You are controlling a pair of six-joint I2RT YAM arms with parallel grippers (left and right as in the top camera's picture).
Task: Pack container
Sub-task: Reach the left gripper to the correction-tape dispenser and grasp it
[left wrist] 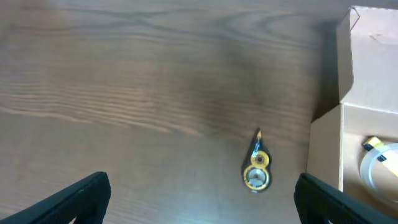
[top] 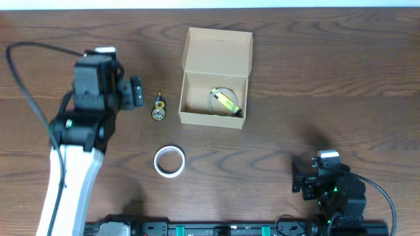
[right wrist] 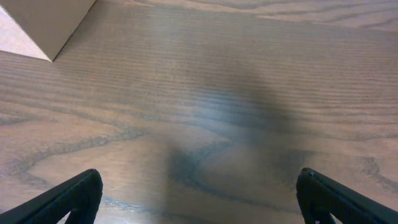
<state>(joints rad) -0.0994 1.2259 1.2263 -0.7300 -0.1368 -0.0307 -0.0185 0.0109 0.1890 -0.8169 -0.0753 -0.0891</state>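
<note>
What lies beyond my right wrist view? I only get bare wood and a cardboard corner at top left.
Observer: That corner belongs to the container. It is open, its flap lid folded back, and a yellow-and-clear item lies inside.
Operator: Is anything lying loose on the table?
Observer: A white tape roll lies flat on the near side of the box, apart from it.
Operator: And the left arm?
Observer: The left gripper is open and holds nothing. It points at a small yellow-and-black item that lies on the wood between it and the box.
</note>
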